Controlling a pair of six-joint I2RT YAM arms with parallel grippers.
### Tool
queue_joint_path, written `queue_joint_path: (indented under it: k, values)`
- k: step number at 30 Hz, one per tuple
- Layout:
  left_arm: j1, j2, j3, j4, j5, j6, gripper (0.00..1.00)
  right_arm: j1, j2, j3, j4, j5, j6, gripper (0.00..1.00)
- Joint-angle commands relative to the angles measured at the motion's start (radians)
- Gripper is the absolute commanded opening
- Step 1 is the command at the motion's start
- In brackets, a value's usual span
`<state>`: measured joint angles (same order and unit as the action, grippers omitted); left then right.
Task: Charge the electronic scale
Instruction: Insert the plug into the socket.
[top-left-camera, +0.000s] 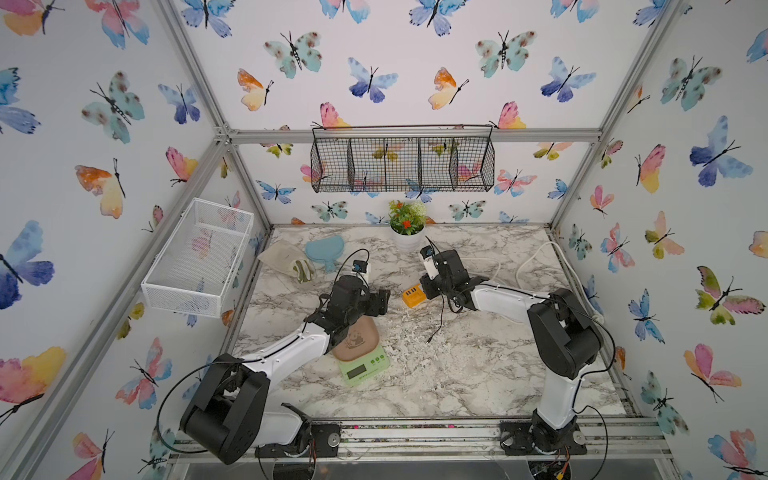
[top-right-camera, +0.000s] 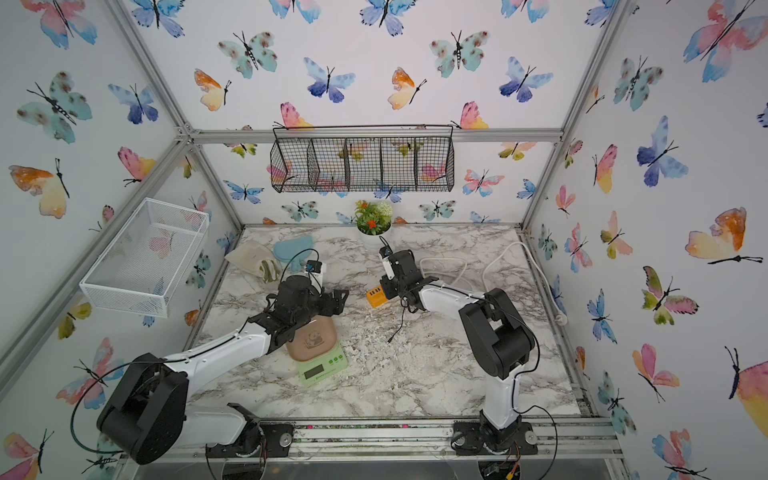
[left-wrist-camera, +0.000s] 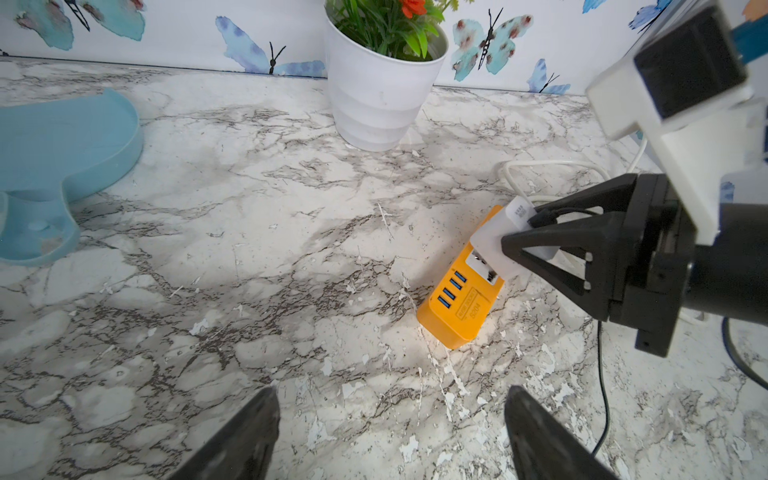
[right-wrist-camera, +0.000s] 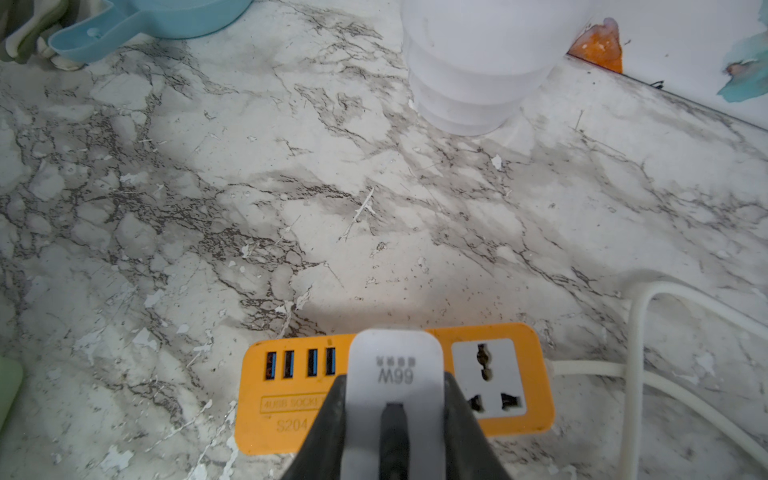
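The electronic scale, pale green with a beige panda tray, stands at the front middle of the table. My left arm partly covers its tray. Beyond the scale my left gripper is open with nothing between its fingers. It points at the orange power strip. My right gripper is shut on a white charger, held tilted over one socket of the strip. I cannot tell whether its prongs are in. A black cable hangs from the charger to the table.
A white plant pot stands at the back. A blue dish and a cloth lie back left. The strip's white cord loops back right. A white wire basket and a black one hang on the walls.
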<state>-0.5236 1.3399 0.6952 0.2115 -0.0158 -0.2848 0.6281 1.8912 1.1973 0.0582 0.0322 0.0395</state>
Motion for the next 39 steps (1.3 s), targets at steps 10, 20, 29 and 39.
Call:
queue_joint_path:
  k: [10,20,29,39]
  values:
    - [0.008,-0.015,0.009,-0.015,0.025,0.012,0.85,0.004,0.047,0.021,-0.054,0.019,-0.013,0.02]
    - [0.009,-0.018,0.016,-0.024,0.025,0.013,0.85,0.004,0.062,0.033,-0.095,0.010,-0.012,0.02]
    - [0.009,-0.050,0.012,-0.037,0.030,0.012,0.85,0.004,0.093,0.024,-0.122,0.029,-0.010,0.02]
    - [0.011,-0.088,-0.005,-0.046,0.022,0.012,0.85,0.004,0.127,0.012,-0.135,0.018,0.020,0.02]
